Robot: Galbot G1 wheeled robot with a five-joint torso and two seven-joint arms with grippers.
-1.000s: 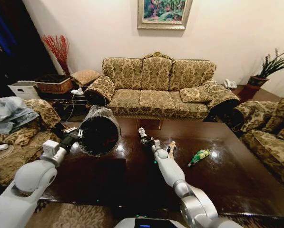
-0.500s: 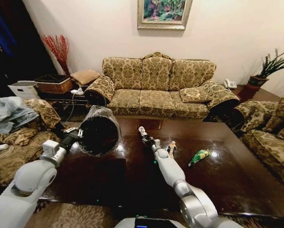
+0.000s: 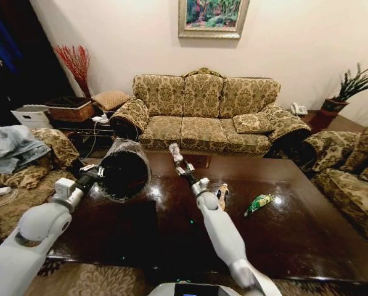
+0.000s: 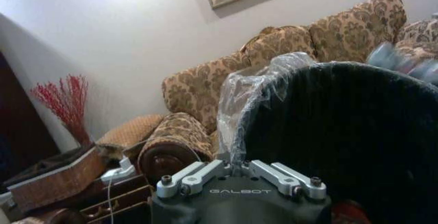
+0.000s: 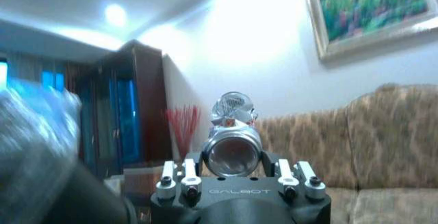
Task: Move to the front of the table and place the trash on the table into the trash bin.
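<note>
The right end effector (image 3: 174, 154), at the frame's centre above the tabletop (image 3: 294, 234), grasps a silver-white piece (image 5: 233, 155), long axis pointing away. The left end effector (image 3: 97, 174) clenches the trash bin (image 3: 124, 172), tipped mouth-forward, just left of the piece.

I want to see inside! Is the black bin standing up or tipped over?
Tipped: the left claw holds the trash bin sideways above the table, mouth showing.

L gripper (image 3: 92, 175) jaws clamped, arm raised | R gripper (image 3: 179, 161) jaws gripping, prob. lifted, arm extended fwd
</note>
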